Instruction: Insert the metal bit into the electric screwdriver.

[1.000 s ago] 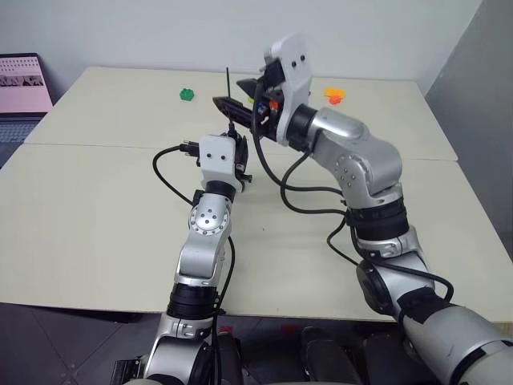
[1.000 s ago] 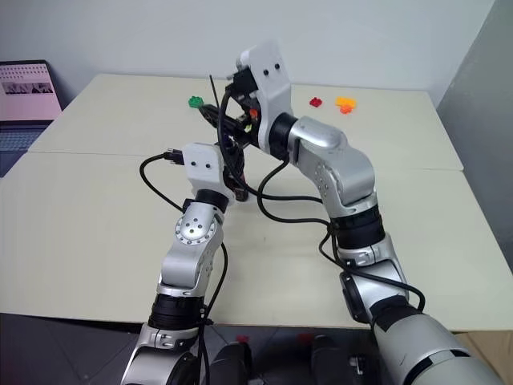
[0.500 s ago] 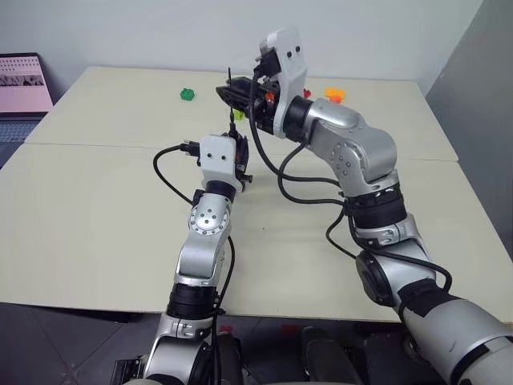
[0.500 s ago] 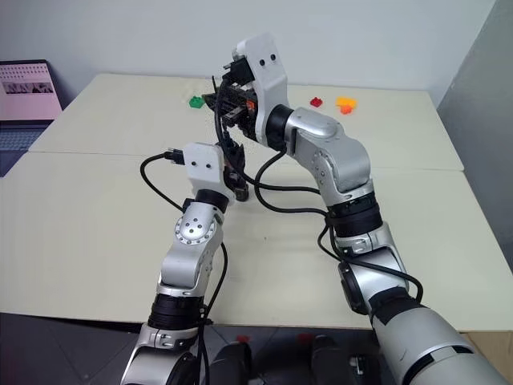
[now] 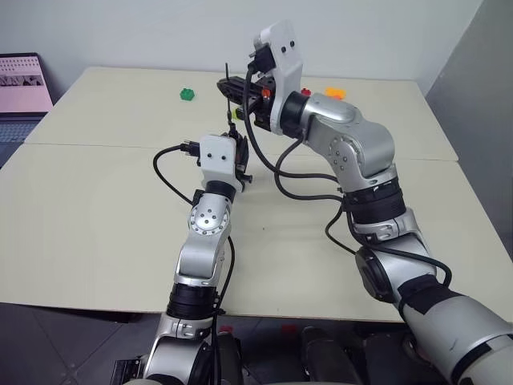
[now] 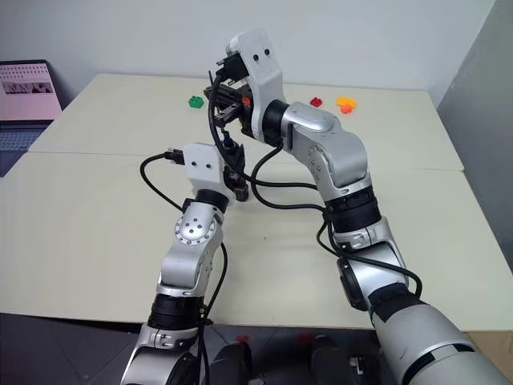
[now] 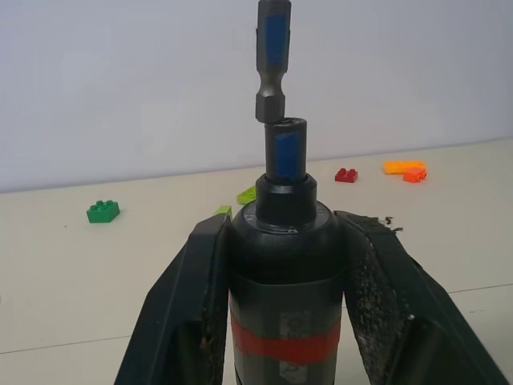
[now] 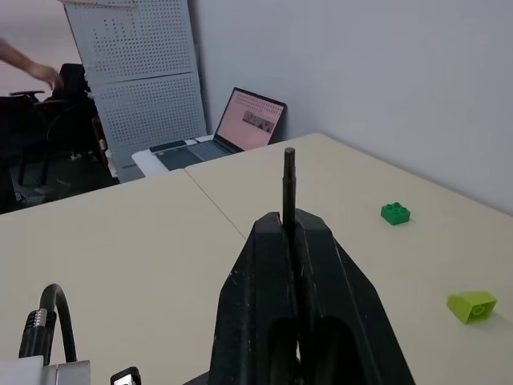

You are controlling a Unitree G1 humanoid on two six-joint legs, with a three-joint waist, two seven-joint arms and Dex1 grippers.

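Head cam, both eyes: left gripper (image 5: 240, 152) was held well above the beige table (image 5: 96, 208) w/ the electric screwdriver (image 7: 284, 265) clamped upright btwn its fingers; right gripper (image 5: 231, 87) was higher, just above & slightly behind it, arm bent in from the right; thin metal bit (image 5: 228, 74) stuck up out of the right gripper's closed fingertips, roughly vertical. Green brick (image 5: 187, 95) sat on the far side of the table, left of the grippers; orange brick (image 5: 334, 95) & a small red brick (image 6: 317, 102) far right; laptop (image 5: 22, 84) at the left edge, off the table.

Left wrist cam: black screwdriver body w/ a red band filled the middle, both black fingers (image 7: 180, 313) pressed on its sides, so gripping it; narrow collar on top pointing up; the bit's lower end hung right over the collar, basically touching the rim, can't tell if it was in the socket at all; blue patch on bit & collar. Bricks lay on the table behind; green, lime (image 7: 247, 194), red, orange.

Right wrist cam: right fingers (image 8: 268, 273) closed tight on the bit, grey rod poking out past the tips; green brick & lime wedge brick on the table beyond; laptop + pegboard panel (image 8: 136, 80) further back; a person's arm (image 8: 28, 64) at the far edge.
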